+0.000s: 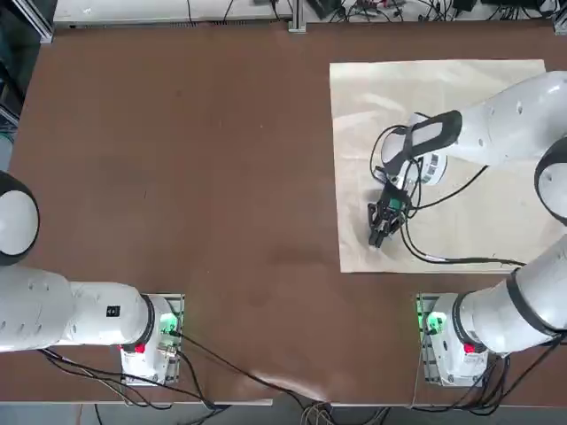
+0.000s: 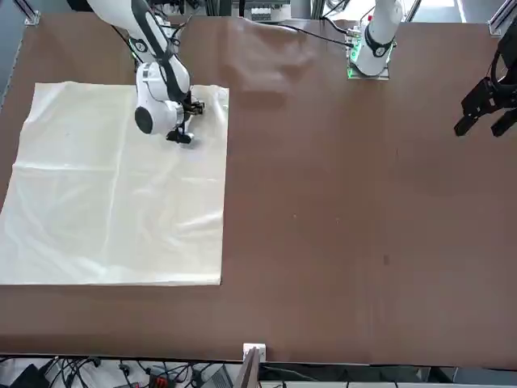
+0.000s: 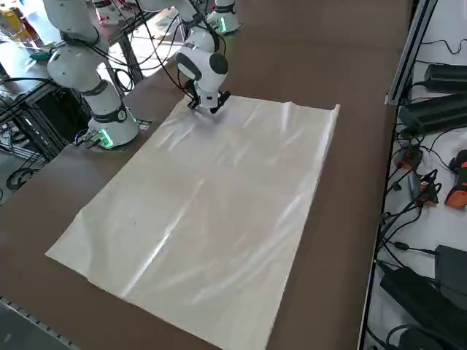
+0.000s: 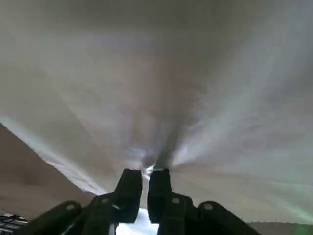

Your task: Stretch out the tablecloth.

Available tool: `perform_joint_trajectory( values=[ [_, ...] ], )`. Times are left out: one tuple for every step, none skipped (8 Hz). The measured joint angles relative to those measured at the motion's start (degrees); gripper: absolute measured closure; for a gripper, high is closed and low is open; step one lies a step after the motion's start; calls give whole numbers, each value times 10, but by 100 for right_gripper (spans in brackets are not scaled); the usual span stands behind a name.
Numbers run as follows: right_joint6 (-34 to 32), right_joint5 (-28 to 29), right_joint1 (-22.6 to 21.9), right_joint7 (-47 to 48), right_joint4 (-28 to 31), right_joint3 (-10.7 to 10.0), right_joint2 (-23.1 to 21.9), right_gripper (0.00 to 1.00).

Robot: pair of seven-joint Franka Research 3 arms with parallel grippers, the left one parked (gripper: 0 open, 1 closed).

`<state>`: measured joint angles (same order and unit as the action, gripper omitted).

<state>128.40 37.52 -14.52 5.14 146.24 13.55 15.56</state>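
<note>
On the right half of the brown worktop (image 1: 177, 177), as the top view has it, the tablecloth (image 1: 461, 212) is lying mostly flat, a cream rectangle with faint crease lines; its near edge is sitting just ahead of the working arm's base, and its far edge is stopping short of the worktop's far edge. The right gripper (image 1: 379, 232) is sitting low over the cloth's near inner corner, the one toward the worktop's middle, with the arm reaching across the cloth from the right. In the wrist view the two fingers (image 4: 129, 188) are standing nearly together, clamping a small pinch of fabric between their tips, and creases are radiating out from that pinch across the sheet. In the front view the gripper (image 2: 194, 107) is showing close to the cloth's corner, and in the side view (image 3: 211, 107) it is meeting the cloth near that same edge. A small wrinkle is lifting at the neighbouring corner in the side view.
</note>
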Motion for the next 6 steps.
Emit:
perform_joint_trajectory(
  values=[
    [5, 19, -13, 0, -5, 1, 4, 85],
    [13, 39, -29, 0, -12, 2, 8, 85],
    [17, 50, -42, 0, -19, 3, 12, 85],
    [18, 56, -49, 1, -23, 3, 15, 85],
    [19, 61, -53, 1, -27, 3, 18, 85],
    [19, 68, -58, 1, -32, 3, 21, 85]
  ],
)
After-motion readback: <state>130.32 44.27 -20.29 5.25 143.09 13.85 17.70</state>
